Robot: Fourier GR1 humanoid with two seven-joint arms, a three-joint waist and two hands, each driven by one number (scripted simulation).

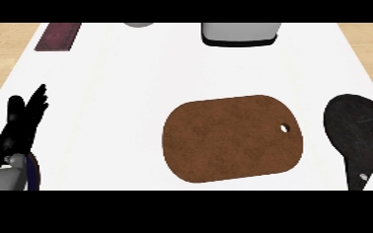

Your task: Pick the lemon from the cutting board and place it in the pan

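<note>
Cutting board [232, 138] beside pan [351, 133], apparently apart.

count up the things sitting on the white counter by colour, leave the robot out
brown: 1, the rounded wooden cutting board with a hole
black: 1, the pan at the right edge
dark red: 1, the flat rectangular object at the far left
grey: 2, the boxy grey object with a black base and a small grey round item cut off at the top
dark blue: 1, the rimmed dish partly behind the robot's hand
total: 6
No lemon shows in this view.
</note>
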